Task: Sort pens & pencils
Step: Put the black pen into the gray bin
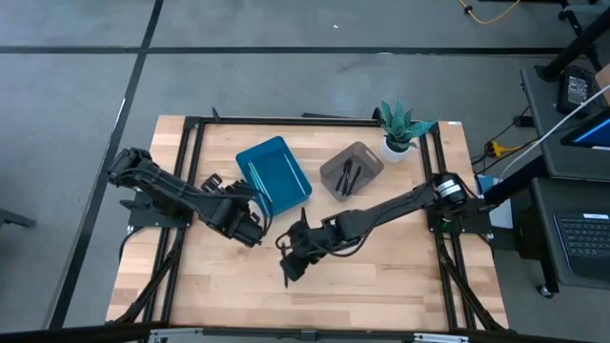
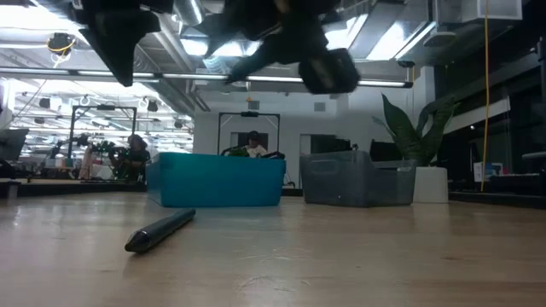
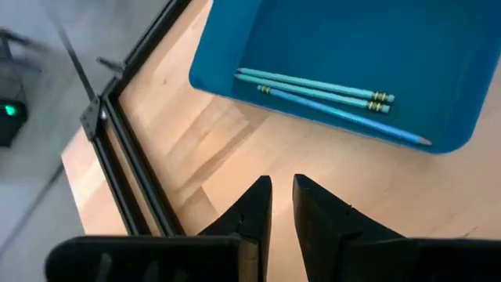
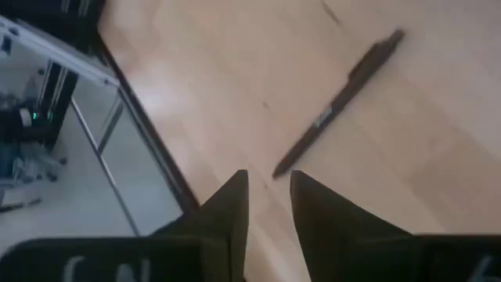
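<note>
From above, we see the left claw (image 1: 250, 227) beside the blue bin (image 1: 274, 173) and the right claw (image 1: 294, 250) over a black pen (image 1: 287, 276) lying loose on the worktop (image 1: 381, 276), likely the next pick; the grey bin (image 1: 351, 170) holds dark sticks. At table height, that pen (image 2: 160, 231) lies flat, alone. Past the left claw (image 3: 282, 205), slightly parted and empty, light blue pencils (image 3: 321, 90) rest in their bin. Past the right claw (image 4: 268, 205), narrowly open and empty, the pen (image 4: 338, 102) looks slim, dark, clipped.
</note>
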`<state>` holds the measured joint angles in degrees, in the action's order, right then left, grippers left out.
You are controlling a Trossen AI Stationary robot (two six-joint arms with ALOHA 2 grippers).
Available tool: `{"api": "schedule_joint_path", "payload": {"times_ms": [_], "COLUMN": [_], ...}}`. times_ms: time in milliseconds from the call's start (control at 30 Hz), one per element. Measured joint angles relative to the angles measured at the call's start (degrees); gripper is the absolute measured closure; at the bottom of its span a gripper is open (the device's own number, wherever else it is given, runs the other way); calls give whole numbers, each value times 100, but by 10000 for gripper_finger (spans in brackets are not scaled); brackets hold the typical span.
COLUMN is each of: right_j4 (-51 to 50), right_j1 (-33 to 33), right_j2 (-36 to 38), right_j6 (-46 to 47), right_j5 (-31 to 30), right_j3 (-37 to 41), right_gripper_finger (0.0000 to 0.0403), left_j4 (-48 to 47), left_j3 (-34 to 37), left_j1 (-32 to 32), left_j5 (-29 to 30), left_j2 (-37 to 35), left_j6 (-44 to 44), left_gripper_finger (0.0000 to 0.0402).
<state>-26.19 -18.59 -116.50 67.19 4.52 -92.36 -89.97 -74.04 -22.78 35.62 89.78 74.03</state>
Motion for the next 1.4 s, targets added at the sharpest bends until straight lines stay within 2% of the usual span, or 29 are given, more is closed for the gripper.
{"api": "schedule_joint_path", "payload": {"times_ms": [167,300,500,733,1133,1400], "right_j4": [550,846,1315,1053,520,659], "right_j1": [26,46,37,130,236,236], "right_j2": [-221,-517,-778,-805,-805,-805], "right_j6": [378,897,1522,1806,1824,1952], "right_j5": [-423,-452,-559,-656,-440,-475], "right_j3": [0,0,2,0,0,0], "right_gripper_finger": [305,305,305,305,308,339], "left_j4": [2,-5,-12,-7,4,177], "left_j3": [0,0,0,0,11,11], "left_j1": [88,124,-35,-297,-798,-839], "left_j5": [442,587,986,1035,1101,1228], "left_j2": [-325,-884,-1989,-2754,-2666,-2408], "left_j6": [-745,-1145,-1314,-1317,-1467,-1461], "left_gripper_finger": [352,352,352,352,352,352]}}
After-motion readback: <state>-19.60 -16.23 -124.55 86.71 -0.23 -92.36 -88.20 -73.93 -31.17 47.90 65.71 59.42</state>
